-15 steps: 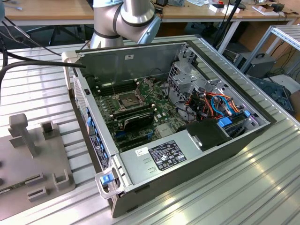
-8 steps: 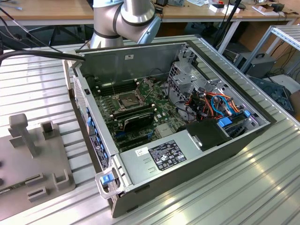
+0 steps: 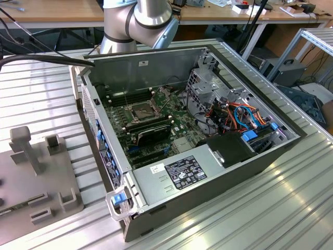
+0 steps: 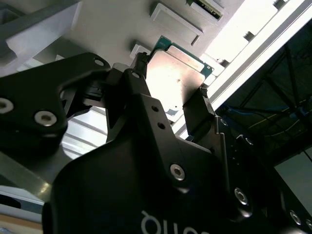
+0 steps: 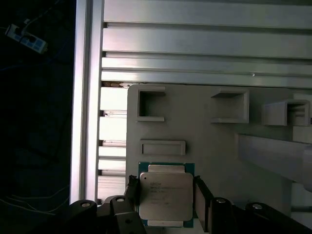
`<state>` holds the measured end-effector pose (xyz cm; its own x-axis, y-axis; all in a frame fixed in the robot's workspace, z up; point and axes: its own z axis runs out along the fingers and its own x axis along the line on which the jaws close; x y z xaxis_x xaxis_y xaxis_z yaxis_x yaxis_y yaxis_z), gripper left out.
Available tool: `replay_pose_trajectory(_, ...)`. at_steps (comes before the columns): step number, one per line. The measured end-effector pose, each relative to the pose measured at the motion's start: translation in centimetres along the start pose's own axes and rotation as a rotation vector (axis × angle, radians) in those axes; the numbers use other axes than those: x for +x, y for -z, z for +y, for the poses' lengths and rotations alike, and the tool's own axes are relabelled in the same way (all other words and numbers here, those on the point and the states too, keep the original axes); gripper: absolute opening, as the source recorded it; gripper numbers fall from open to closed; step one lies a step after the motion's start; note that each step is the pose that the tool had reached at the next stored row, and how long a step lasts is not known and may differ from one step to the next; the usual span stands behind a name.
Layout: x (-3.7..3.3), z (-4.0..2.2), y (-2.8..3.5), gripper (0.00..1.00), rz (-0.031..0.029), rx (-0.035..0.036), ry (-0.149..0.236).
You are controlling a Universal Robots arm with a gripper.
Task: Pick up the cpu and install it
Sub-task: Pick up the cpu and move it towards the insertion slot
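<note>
Gripping the cpu (image 5: pixel 165 195) by two opposite edges, the jaws stand closed to just its width, one pressed against each side in both wrist views. The chip lies flat over the grey fixture plate (image 5: pixel 214 146) — lifted clear or resting on it, I cannot tell. That edge hold likely keeps it level and its underside untouched. In the exterior view the plate sits at eight o'clock from the open computer case (image 3: pixel 156 67), whose socket (image 3: pixel 141 109) shows dark inside its metal frame.
</note>
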<state>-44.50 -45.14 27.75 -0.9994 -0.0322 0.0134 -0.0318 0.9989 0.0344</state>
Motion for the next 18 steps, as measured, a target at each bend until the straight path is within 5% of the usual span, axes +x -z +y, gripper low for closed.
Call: replay_pose_trajectory(18,0.01,0.02,0.74,0.55,0.0000,0.0000,0.000)
